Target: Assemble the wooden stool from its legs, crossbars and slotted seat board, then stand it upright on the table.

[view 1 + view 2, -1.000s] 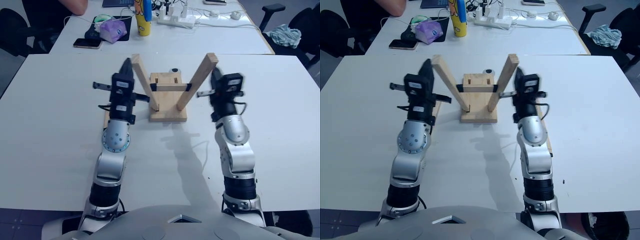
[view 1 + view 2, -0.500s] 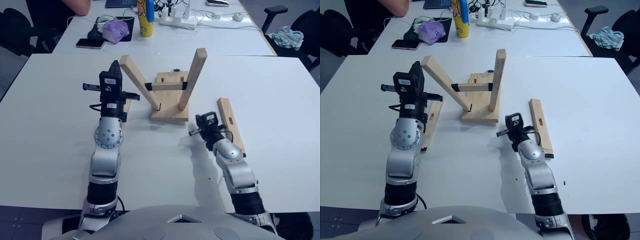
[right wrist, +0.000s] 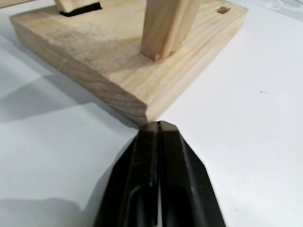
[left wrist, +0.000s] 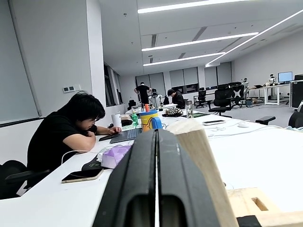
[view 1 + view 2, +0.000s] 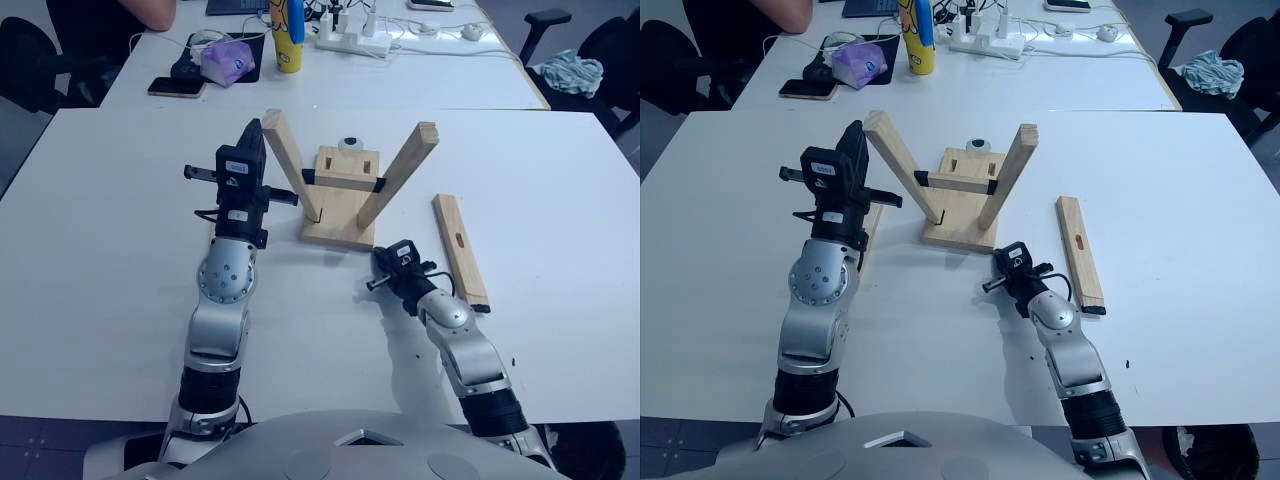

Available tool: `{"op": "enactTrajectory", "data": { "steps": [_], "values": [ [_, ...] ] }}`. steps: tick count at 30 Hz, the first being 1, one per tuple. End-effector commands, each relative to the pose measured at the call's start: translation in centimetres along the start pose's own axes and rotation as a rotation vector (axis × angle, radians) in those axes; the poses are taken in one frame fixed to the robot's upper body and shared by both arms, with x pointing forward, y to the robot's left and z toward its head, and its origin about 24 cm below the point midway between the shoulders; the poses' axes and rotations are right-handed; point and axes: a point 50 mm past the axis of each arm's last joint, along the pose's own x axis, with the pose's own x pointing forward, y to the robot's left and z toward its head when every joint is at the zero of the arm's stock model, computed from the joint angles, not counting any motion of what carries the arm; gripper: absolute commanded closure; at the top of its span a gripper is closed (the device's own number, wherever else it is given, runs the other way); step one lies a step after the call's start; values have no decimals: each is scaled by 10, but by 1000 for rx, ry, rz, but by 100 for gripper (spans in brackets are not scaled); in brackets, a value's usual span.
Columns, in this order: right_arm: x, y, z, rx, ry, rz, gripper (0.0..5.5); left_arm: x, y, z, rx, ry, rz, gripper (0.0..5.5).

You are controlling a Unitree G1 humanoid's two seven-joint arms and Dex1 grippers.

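While the seat board [image 5: 335, 236] lies flat at mid table [image 5: 110, 210], 2 legs stand in its slots & splay apart in a V: left leg [image 5: 288, 160] leans to robot's left, right leg [image 5: 402, 172] leans to robot's right. Crossbar [image 5: 343, 182] runs level btwn them, w/ dark fittings at both ends where it meets the legs. Left gripper [image 4: 155, 137] is held up off the table, tips pointing forward & slightly up, just beside the left leg's upper part on its outer side; fingers pressed together, nothing btwn them, and can't tell if it touches the leg. Right gripper [image 3: 158, 125] sits low over the tabletop, tips aimed at the near right corner of the seat board, right against it w/ no table showing btwn; fingers clenched, nothing held. Third leg [image 5: 459, 250], slotted, lies flat on the table to the right of the right arm, apart from the board. Another wood piece [image 5: 873, 222] lies mostly hidden under the left arm. Small white round object [image 5: 348, 142] w/ a dark centre sits just behind the board. Back table holds a phone [image 5: 176, 87], purple pouch [image 5: 226, 60], yellow bottle [image 5: 288, 35] & power strip [image 5: 352, 40].
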Motion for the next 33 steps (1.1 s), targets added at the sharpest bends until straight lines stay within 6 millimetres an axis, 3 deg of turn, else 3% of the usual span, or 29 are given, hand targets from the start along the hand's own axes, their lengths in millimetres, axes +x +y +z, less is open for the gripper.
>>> {"op": "enactTrajectory", "data": {
  "steps": [1,5,10,17,21,23,28,33],
  "values": [
    [-5,-8,2,36,-50,7,550,-4,-9,-5,-22,28,-64,549],
    [-13,-8,18,96,-182,114,550,-3,-6,-5,-19,26,-52,549],
    [-16,6,33,175,-299,224,550,-1,-2,-4,-8,17,-32,549],
    [38,29,42,184,-259,101,550,4,-3,-5,-22,7,-57,549],
    [56,36,24,200,-147,22,550,6,-2,-4,-24,-3,-80,549],
    [61,43,6,116,-16,31,550,7,-1,-4,-24,-6,-81,549],
    [58,52,-23,83,166,67,550,14,13,-2,-43,-23,-16,549],
    [57,54,-32,73,217,82,550,42,50,34,-76,-149,77,549]
  ]
}}
